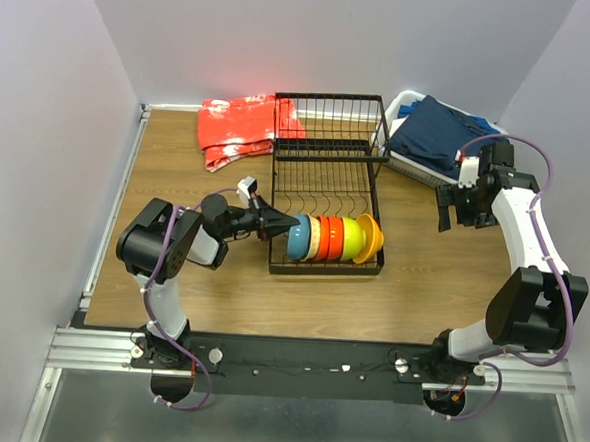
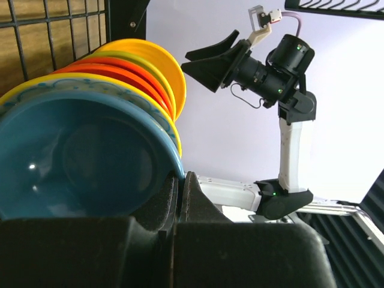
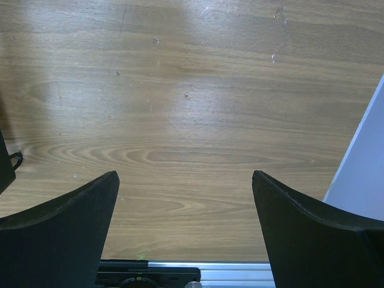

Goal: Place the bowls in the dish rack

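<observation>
Six bowls stand on edge in a row in the front slots of the black wire dish rack: a blue-backed one, a cream one with a yellow rim, two red-orange, lime green and yellow-orange. My left gripper is shut on the rim of the blue-backed bowl. In the left wrist view the shut gripper sits on the right side of that rim, with the yellow-orange bowl farthest. My right gripper hangs open over bare wood, right of the rack.
A red-orange cloth lies behind the rack on the left. A white plastic basket holding a blue cloth stands at the back right. Walls close in on the table's left, back and right.
</observation>
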{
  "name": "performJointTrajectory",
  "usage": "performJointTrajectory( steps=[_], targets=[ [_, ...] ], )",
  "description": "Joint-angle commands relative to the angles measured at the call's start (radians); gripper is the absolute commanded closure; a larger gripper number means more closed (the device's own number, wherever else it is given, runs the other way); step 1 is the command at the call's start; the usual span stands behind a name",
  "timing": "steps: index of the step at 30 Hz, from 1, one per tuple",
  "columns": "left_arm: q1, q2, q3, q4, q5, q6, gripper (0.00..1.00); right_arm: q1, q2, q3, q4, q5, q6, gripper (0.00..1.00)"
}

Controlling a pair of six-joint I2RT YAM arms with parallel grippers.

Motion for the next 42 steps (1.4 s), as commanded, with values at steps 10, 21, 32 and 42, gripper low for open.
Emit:
performJointTrajectory(
  steps=[10, 21, 32, 42],
  targets=[
    [0.021, 0.065, -0.030, 0.337, -0.050, 0.041, 0.83, -0.002, 0.040, 0.045, -0.011, 0.002, -0.005, 0.00],
    [0.029, 0.024, 0.022, 0.337, 0.011, 0.070, 0.60, 0.002, 0.043, 0.106, -0.033, -0.007, -0.012, 0.00],
    [0.093, -0.109, 0.097, -0.293, 0.149, 0.395, 0.01, 0.002, -0.029, 0.092, -0.024, -0.044, -0.002, 0.00],
    [0.096, -0.315, 0.319, -1.342, 0.123, 1.172, 0.01, 0.001, -0.113, 0.042, 0.002, -0.098, 0.024, 0.00]
  ],
)
